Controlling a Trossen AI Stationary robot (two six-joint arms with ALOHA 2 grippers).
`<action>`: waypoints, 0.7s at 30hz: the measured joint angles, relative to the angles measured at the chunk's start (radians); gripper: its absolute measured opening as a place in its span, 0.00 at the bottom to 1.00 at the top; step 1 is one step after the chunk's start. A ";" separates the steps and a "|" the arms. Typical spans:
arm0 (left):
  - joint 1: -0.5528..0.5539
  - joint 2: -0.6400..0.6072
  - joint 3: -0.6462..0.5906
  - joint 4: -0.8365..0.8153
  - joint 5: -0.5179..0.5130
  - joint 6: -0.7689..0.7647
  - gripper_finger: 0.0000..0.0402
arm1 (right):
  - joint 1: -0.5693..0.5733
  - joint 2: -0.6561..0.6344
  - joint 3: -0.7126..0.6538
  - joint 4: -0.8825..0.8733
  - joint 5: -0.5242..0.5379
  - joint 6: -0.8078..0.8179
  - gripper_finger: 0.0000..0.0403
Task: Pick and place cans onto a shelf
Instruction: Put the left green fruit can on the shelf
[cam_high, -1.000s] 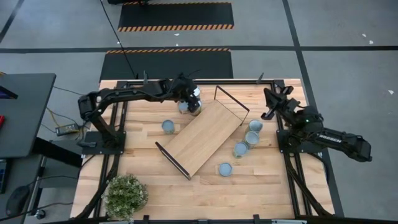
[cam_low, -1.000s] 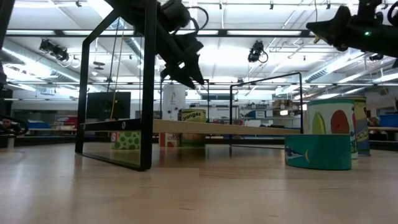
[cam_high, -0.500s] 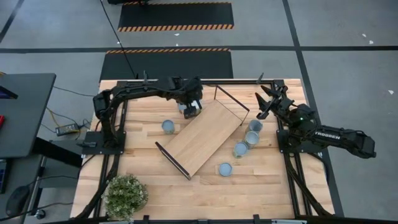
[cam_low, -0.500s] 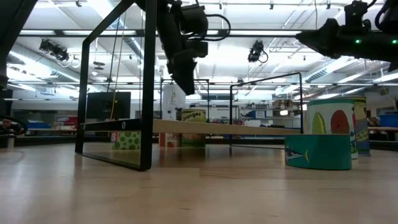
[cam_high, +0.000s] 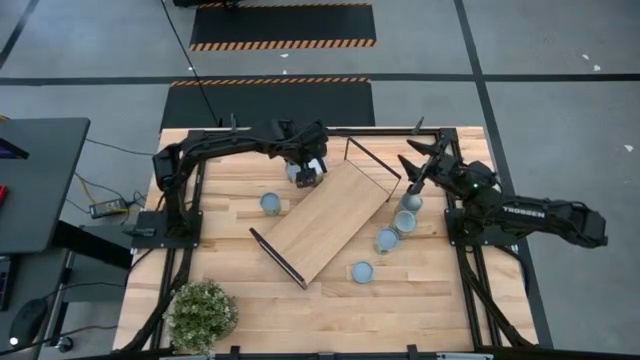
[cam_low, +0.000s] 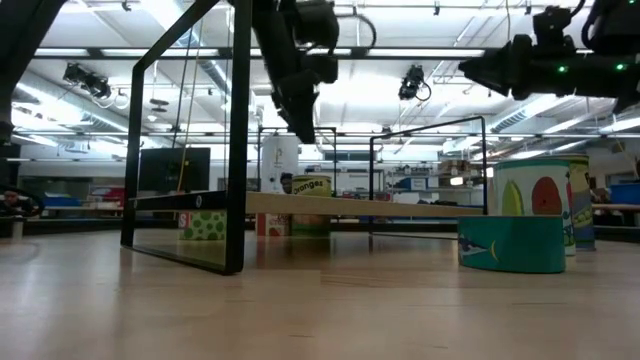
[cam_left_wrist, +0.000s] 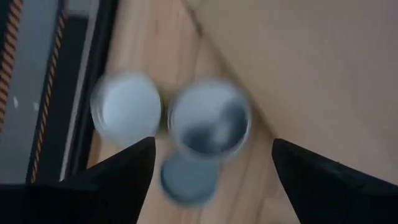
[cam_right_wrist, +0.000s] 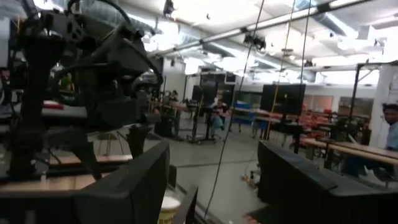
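Spanning a grey workshop floor, the plank surface (cam_high: 230, 300) carries the shelf (cam_high: 325, 218) diagonally; left pincer (cam_high: 306, 176), open, hovers over cans (cam_left_wrist: 210, 118) near the far edge; right pincer (cam_high: 412, 172) open, empty.

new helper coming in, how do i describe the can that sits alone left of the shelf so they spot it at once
Start at the shelf, the light board lying diagonally mid-table. Look just off its long left edge, below the left gripper. The can there stands alone on bare tabletop, while the other cans sit in clusters, except one off the shelf's right side.
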 joint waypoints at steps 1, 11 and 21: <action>0.003 0.004 -0.001 -0.031 -0.001 0.010 0.82 | 0.000 0.008 0.000 -0.001 0.001 0.000 0.63; 0.034 0.125 -0.001 -0.089 -0.011 0.048 0.82 | 0.001 0.031 0.000 0.022 -0.005 0.019 0.65; 0.025 0.165 -0.001 0.003 -0.069 0.088 0.82 | 0.002 0.035 0.000 0.026 -0.007 0.017 0.65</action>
